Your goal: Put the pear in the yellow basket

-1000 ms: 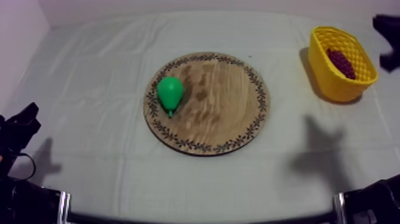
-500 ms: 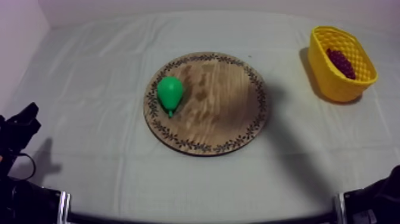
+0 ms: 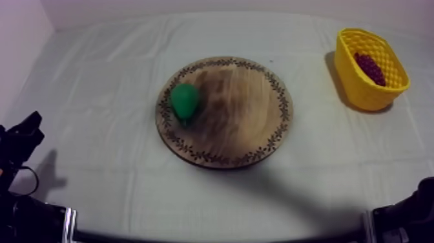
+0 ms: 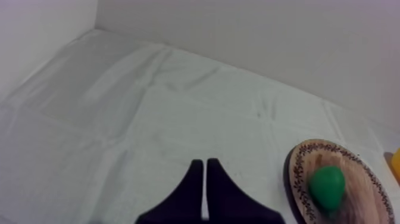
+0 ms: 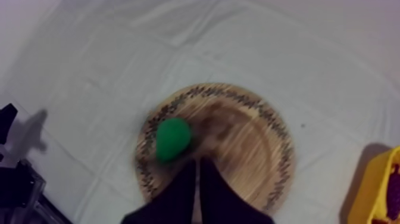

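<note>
Grey-white cloth tabletop: arm shadow newly across it. Round wooden board with patterned rim: now shaded. Yellow lattice basket: far right, no pear inside. Right hand: closed, empty, now above the board. Left hand: closed, idle. Green toy pear: board's left part, ungrasped.

Soft, rather dim light falls from overhead and gives the pale tabletop a faint lilac cast. In the top view a broad, fuzzy-edged shadow lies across the wooden board, from its left half down over the cloth toward the near right side. It dulls the pear to a dark green. The yellow basket is bright and throws a soft shadow on the cloth at its left and near sides. A smaller grey shadow lies beside the left arm. In the right wrist view the board is darkest just beside the pear.
</note>
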